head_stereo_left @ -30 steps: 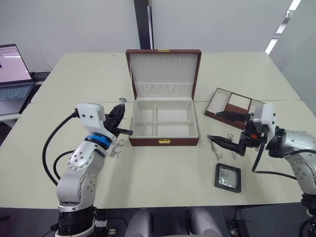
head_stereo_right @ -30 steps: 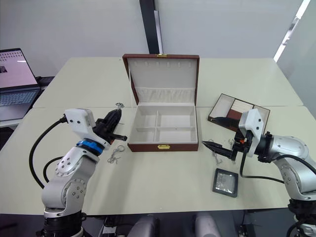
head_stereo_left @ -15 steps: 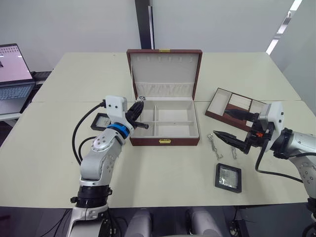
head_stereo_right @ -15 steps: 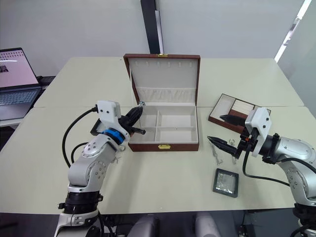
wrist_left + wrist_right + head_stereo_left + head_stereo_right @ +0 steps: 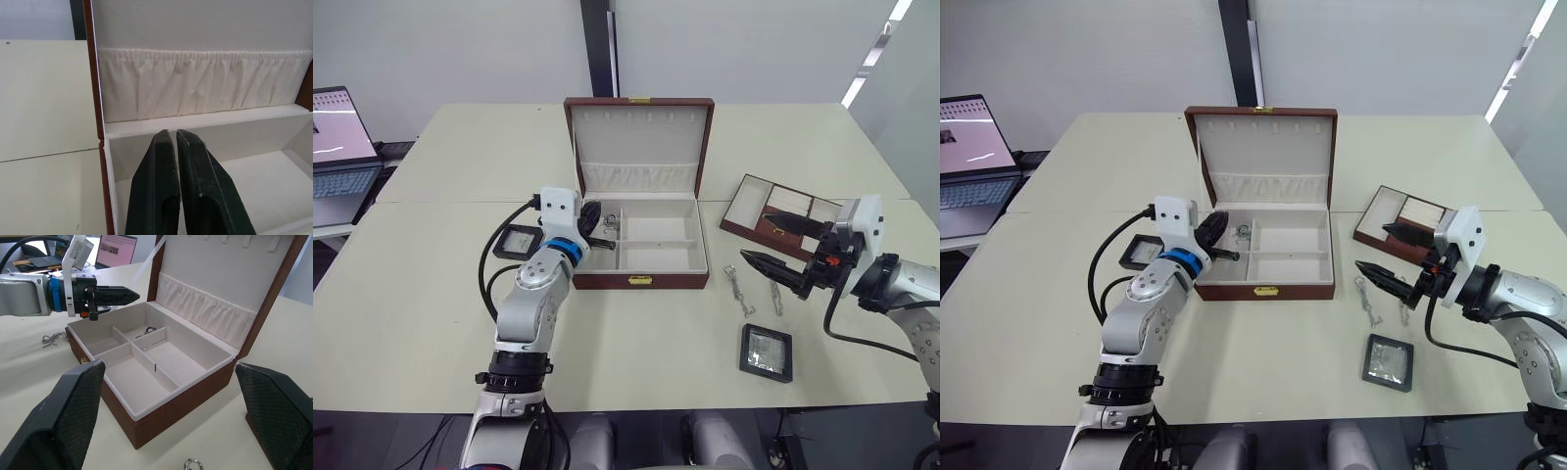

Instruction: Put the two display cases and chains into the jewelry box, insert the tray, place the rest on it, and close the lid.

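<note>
Since a second ago the left gripper (image 5: 597, 219) has swung from the table's left side to over the jewelry box (image 5: 639, 280), and a chain (image 5: 611, 226) now lies in the back-left compartment.

Near: display case (image 5: 766, 352) flat on the table (image 5: 636, 343), just in front of the right gripper (image 5: 773, 250), whose fingers stand wide apart, empty. Two chains (image 5: 734, 288) lie between that gripper and the box, long axes running near-to-far; right arm is clearly nearer them.

Mid: second display case (image 5: 519, 241) left of the left arm. Left fingers pressed together, nothing between them.

Far: tray (image 5: 779, 212) right of the box; lid (image 5: 639, 143) upright.

Right wrist view shows loose chains (image 5: 53, 338) left of the box, hidden behind the left arm in the eye views.
</note>
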You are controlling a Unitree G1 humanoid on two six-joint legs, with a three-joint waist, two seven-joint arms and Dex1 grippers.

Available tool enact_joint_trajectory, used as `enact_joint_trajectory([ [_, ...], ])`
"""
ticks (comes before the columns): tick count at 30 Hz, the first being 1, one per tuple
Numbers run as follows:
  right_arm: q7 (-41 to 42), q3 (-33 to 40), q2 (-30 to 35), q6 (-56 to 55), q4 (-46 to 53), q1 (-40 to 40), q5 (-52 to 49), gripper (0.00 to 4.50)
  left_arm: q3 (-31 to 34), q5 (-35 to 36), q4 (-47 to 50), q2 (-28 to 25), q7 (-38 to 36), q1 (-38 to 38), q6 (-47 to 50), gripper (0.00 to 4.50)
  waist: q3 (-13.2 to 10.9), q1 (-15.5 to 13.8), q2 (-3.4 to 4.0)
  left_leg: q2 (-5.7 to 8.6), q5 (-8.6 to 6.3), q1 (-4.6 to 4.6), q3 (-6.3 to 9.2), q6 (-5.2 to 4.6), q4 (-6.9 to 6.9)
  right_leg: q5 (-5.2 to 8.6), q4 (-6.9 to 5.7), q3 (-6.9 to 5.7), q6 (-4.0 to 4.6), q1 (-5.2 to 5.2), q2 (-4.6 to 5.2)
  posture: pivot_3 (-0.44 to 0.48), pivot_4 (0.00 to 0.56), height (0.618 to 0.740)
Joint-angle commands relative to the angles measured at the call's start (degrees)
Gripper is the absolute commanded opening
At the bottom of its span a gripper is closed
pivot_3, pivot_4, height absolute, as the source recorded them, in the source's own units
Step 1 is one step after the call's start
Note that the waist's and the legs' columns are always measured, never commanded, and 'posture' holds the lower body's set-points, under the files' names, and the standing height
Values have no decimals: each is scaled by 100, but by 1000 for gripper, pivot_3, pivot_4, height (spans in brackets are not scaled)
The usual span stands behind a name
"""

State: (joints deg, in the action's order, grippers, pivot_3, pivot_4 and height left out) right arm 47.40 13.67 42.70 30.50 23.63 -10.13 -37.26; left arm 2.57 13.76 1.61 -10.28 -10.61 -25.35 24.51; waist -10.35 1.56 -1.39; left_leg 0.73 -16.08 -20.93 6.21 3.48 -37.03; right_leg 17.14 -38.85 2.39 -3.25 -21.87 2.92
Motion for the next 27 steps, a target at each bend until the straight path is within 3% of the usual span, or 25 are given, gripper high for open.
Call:
enact_joint_trajectory([
  [1,-22,122,7,-31,153,-101,-108,4500,13,-58,98,32,27,-25,-41,155,0,0,0,0,0,0,0,0,0,0,0,0,0,0,0,0,150,740],
  [4,-20,123,7,-25,149,-96,-118,4500,31,-27,145,71,6,-18,-13,155,0,0,0,0,0,0,0,0,0,0,0,0,0,0,0,0,150,740],
  [7,-12,130,10,-22,143,-80,-121,4500,39,73,285,108,-84,47,-3,766,0,0,0,0,0,0,0,0,0,0,0,-1,0,0,0,0,150,740],
  [16,16,164,28,-28,80,-74,-121,4500,110,408,679,-2,-483,158,103,3423,0,0,0,0,0,0,0,0,0,0,0,0,0,0,0,0,150,740],
  [19,40,236,50,-19,14,-55,-150,4500,90,840,1093,-272,-1080,325,371,4352,0,11,0,-1,0,0,0,0,1,0,0,0,0,0,0,0,150,740],
  [27,303,524,253,-148,-533,180,-21,4500,978,2269,1904,-1931,-2747,1223,1251,4456,-2,24,3,-9,0,2,-2,0,2,1,-1,0,1,-1,-6,0,150,740],
])
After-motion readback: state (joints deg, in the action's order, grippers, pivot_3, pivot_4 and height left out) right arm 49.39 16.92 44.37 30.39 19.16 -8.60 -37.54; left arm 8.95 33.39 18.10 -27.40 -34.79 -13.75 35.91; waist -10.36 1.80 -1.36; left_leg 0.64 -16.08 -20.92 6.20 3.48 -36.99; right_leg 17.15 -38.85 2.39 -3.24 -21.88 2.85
